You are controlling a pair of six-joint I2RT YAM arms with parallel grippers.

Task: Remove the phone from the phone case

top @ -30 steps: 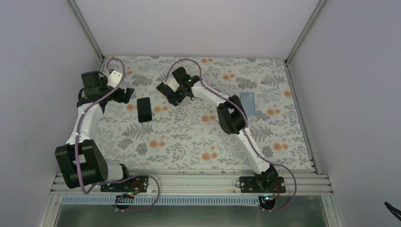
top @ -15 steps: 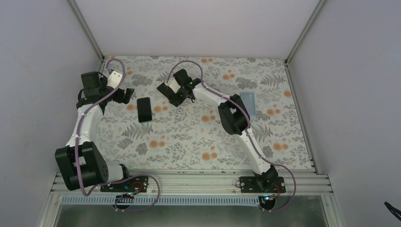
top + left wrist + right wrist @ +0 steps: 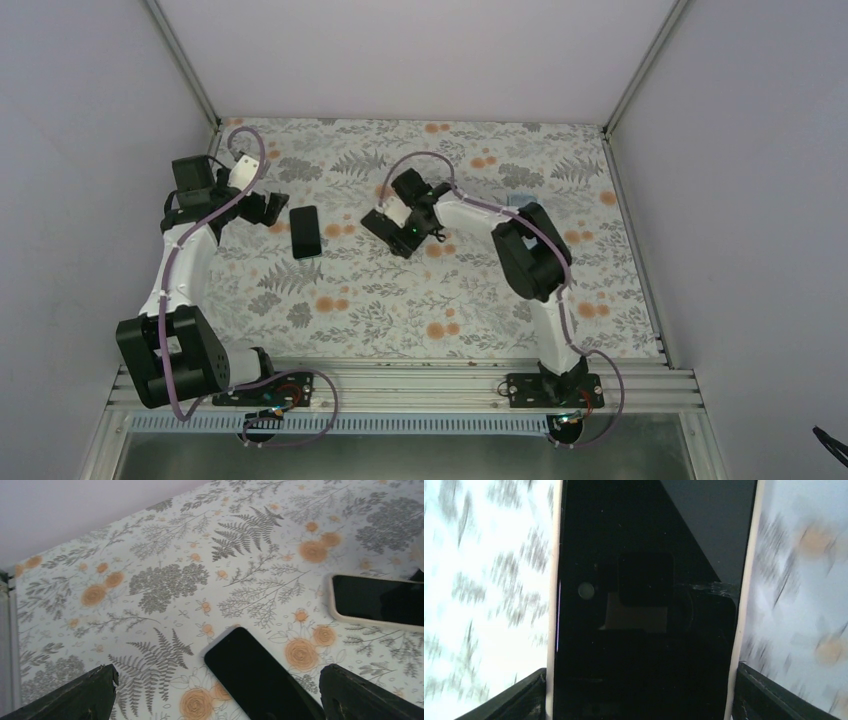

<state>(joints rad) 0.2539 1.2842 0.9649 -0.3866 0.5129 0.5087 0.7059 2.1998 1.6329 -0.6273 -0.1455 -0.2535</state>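
A phone in a cream case point(image 3: 649, 605) sits between my right gripper's point(image 3: 641, 680) black fingers point(image 3: 521, 697), which press both long edges. In the top view the right gripper point(image 3: 392, 232) holds it just above the mat near the table's middle. It also shows at the right edge of the left wrist view point(image 3: 380, 602). A bare black phone point(image 3: 306, 231) lies flat on the mat. My left gripper point(image 3: 272, 208) is open beside it; in the left wrist view this phone point(image 3: 260, 675) lies between the wide-spread fingers point(image 3: 80, 695).
A pale blue case point(image 3: 516, 202) lies on the floral mat point(image 3: 400, 300) at the right, mostly hidden behind my right arm. White walls and metal posts bound the mat at the back and sides.
My right gripper has moved from the far centre towards the near right, carrying the cased phone. My left gripper has barely shifted. The bare phone has not moved.
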